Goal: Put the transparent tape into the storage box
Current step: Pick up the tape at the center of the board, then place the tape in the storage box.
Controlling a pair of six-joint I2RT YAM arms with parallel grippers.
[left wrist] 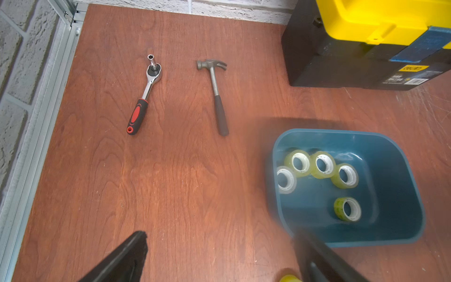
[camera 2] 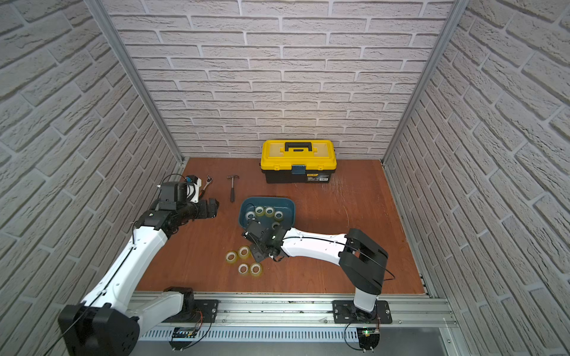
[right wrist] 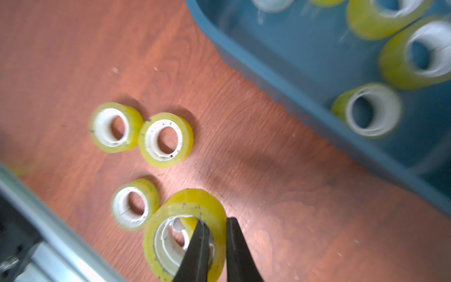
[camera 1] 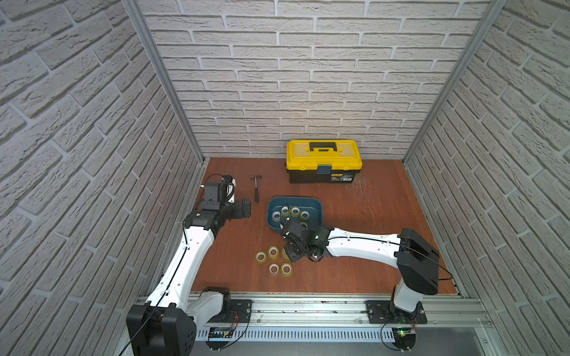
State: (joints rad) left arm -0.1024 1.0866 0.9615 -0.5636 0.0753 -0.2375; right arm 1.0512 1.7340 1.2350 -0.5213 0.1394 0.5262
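Reddish-brown wood forms the worktop (camera 1: 364, 277), where we see the right tool (right wrist: 216, 222) pinching the wall of one roll of transparent tape (right wrist: 188, 202), one finger inside its white core and one outside. That yellowish roll sits tilted just outside the storage box (right wrist: 246, 52), a dark teal tub. Inside the tub lie five rolls (left wrist: 323, 164); four loose rolls (camera 1: 273, 251) rest on the wood nearby. We see the left tool (left wrist: 220, 235) spread and empty, near a hammer (left wrist: 214, 80).
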